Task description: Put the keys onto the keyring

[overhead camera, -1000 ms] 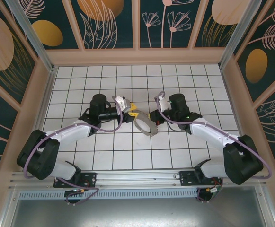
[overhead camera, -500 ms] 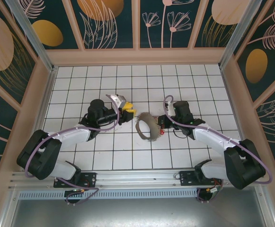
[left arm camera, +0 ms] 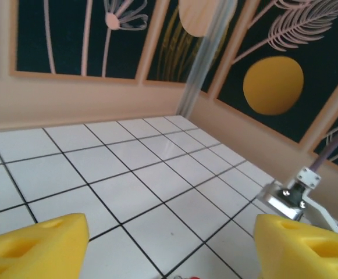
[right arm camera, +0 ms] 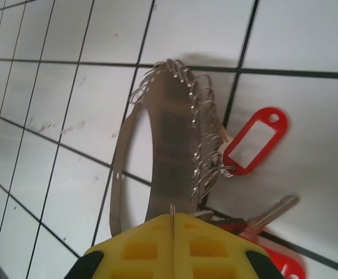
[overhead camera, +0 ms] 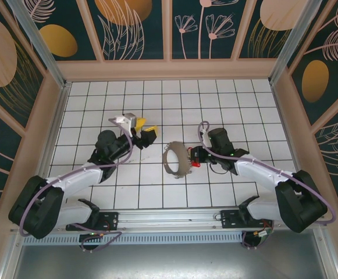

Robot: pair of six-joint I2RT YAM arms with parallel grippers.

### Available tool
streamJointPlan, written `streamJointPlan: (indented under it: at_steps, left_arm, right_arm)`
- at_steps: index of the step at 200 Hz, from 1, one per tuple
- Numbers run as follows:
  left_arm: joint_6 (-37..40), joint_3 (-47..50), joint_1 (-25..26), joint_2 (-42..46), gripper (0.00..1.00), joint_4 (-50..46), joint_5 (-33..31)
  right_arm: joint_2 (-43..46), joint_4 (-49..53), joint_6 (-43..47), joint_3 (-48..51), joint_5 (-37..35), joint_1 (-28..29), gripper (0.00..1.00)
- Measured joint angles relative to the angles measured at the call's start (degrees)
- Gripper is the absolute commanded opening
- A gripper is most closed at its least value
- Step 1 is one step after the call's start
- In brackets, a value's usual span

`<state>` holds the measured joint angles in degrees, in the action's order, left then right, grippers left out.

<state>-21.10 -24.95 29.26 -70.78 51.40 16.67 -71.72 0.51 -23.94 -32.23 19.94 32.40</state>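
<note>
Right pincer closed on the band of the keyring; left pincer wide open above the tiled floor. Keyring stands on edge at mid-floor between both arms, wire loops fringing its rim. Red-headed keys hang from the loops on that rim, near the right pincer's tip

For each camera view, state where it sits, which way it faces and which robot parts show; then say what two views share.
Top external: above, behind the bases, looking down on the white tiled floor; both arms, left gripper, right gripper.
Left wrist: on the left arm, facing across tiles toward patterned walls; its spread yellow fingers.
Right wrist: on the right arm, looking down at the large silvery metal keyring and red-headed keys; its shut fingers.
Shared: top and right wrist show the keyring.
</note>
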Motion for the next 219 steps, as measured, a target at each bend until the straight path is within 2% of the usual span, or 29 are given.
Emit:
streamJointPlan:
  at_steps: [16, 81, 115, 160, 208, 219]
  left_arm:
    - [-1.9, 3.0, -0.4, 2.6, 0.98, 1.8, -3.5]
    - [-11.2, 6.5, -2.3, 4.4, 0.99, 1.4, -6.9]
    - [-15.0, 8.3, -2.3, 3.6, 0.98, -0.4, -6.9]
    - [-15.4, 7.7, -2.3, 1.5, 0.98, -3.7, -6.4]
    - [-15.1, 4.5, -2.3, -3.6, 0.98, -6.5, -2.1]
    - [-15.1, 3.1, -2.3, -4.8, 0.97, -8.3, -1.4]
  right_arm:
    - [0.0, 0.2, -0.6, -0.8, 0.0, 1.7, 0.0]
    - [-1.7, -0.3, -1.5, -8.1, -0.6, 5.3, 0.0]
    - [-3.6, -0.2, -2.4, -9.7, -2.2, 5.7, 0.0]
    - [-5.9, 3.3, -3.7, -9.7, -5.8, 5.7, 0.0]
    - [-7.0, 8.9, -4.8, -8.7, -6.7, 6.6, 0.0]
    - [-7.1, 10.4, -4.9, -8.5, -7.5, 6.7, 0.09]
